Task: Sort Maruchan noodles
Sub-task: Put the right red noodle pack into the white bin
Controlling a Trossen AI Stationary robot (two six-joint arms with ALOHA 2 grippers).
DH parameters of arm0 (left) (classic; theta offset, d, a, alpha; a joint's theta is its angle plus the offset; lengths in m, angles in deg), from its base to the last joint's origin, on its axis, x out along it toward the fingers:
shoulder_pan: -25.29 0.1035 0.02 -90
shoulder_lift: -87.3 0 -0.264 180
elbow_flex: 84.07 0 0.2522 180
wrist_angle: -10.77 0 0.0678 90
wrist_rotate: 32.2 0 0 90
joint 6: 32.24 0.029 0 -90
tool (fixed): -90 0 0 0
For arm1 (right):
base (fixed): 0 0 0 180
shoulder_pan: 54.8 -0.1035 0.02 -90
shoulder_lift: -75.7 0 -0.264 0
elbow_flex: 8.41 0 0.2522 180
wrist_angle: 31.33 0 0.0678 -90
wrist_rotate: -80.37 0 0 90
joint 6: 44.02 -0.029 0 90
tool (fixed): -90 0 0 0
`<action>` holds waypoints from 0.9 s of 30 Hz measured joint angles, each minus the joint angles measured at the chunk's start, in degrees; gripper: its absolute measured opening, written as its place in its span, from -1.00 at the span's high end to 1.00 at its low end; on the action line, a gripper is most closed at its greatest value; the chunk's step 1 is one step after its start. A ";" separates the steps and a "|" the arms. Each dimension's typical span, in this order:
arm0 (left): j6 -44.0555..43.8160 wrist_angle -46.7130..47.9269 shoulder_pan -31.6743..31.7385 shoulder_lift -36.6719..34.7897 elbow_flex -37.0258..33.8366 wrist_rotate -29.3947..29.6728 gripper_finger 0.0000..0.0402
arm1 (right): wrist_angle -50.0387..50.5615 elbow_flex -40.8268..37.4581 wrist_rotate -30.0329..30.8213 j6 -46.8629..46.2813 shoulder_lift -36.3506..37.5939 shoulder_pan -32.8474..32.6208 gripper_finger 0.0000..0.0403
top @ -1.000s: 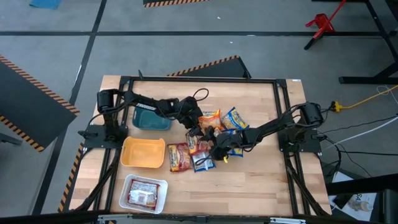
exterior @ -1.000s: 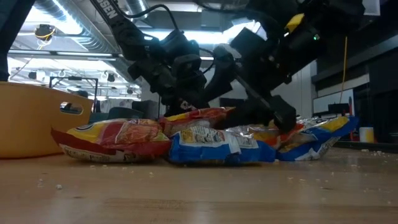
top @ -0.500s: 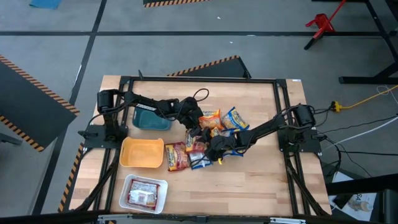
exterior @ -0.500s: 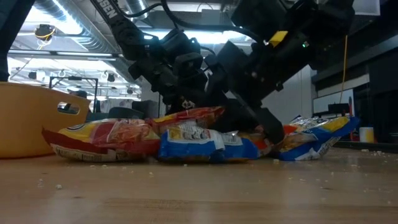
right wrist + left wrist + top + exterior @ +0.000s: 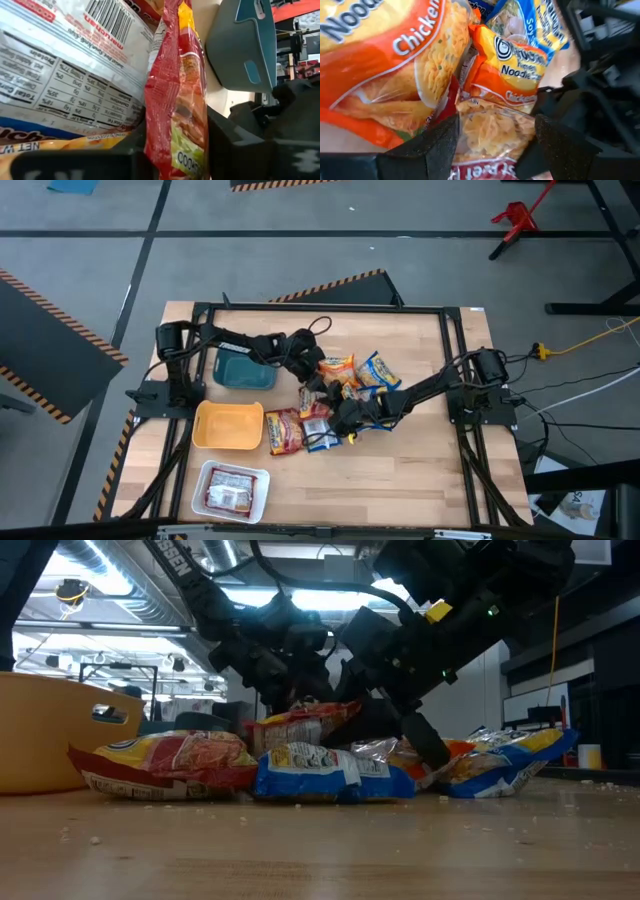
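The left gripper (image 5: pixel 310 392) hangs part open over the Maruchan noodle packets (image 5: pixel 330 405) heaped mid-table, right of the teal tray (image 5: pixel 240 370). The right gripper (image 5: pixel 175 145) pinches an upright red packet (image 5: pixel 180 100) between its fingers.

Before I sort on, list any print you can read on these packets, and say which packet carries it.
"Chicken": large orange packet, left wrist view.
"Noodle", cut off: same packet's upper edge.
"Chicken", partly hidden: smaller orange packet.
"maruchan", beside a barcode, upside down: white packet back, right wrist view.
Nutrition table there: mostly too small.
Red packet in the right claw: print cut off, unreadable.
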 joint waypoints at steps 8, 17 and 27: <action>-4.57 -0.87 3.87 -3.55 0.00 -4.85 -0.27 | 1.10 -0.19 3.28 -0.37 1.21 -0.02 0.56; -10.35 -1.31 6.68 -9.03 0.02 -11.44 -0.27 | 2.82 -0.15 4.71 0.19 10.25 0.01 0.56; -22.07 -3.97 9.20 -9.14 0.02 -12.54 -0.27 | 11.71 -0.09 6.00 0.48 21.87 -0.08 0.55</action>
